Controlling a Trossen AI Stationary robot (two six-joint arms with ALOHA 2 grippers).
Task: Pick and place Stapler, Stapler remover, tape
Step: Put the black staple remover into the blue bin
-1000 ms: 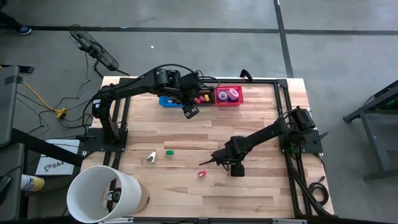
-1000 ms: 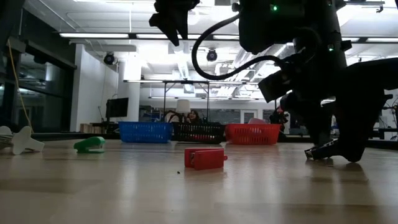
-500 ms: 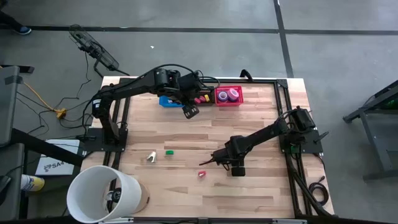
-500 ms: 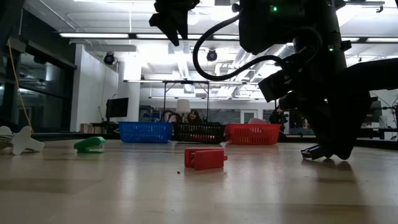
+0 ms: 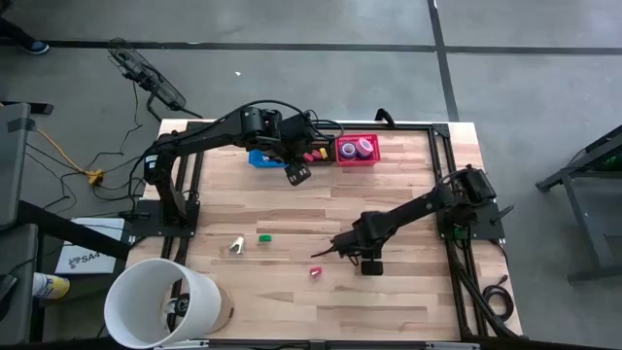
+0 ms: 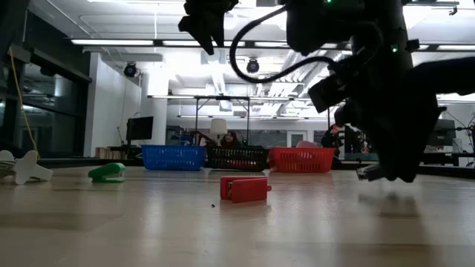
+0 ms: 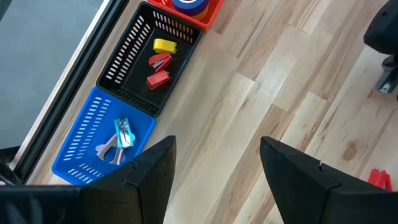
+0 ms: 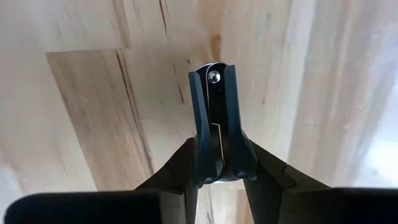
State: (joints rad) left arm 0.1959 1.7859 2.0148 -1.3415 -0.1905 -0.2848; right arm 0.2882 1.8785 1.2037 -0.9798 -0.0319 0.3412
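The right claw (image 8: 214, 171) is closed on a dark staple remover (image 8: 214, 124), pinching it at its rear end so that the hinged end with the shiny rivet sticks out ahead. In the low view the claw (image 6: 382, 172) hangs just clear of the surface (image 5: 408, 194), somewhat right of the middle and towards its near edge. The left claw (image 7: 214, 174) waits with its fingers partly open and nothing between them, up above the three baskets at the far edge.

The lift looks only just begun, so the sensible thing is to go straight up until the remover is well off the wood, then carry it level towards the far edge. The blue basket (image 7: 102, 140) already holds what look like pale removers, so that is probably the place for this one — the black basket (image 7: 149, 59) has small staplers in it, and the red basket (image 5: 358, 151) holds tape rolls (image 5: 356, 147). The grip is narrow and at one end, so a quick swing could twist the piece loose.

A red stapler (image 6: 243, 188), a green stapler (image 6: 107, 173) and a white remover (image 6: 26, 167) are left on the surface, nearer the near-left corner — keep clear of them
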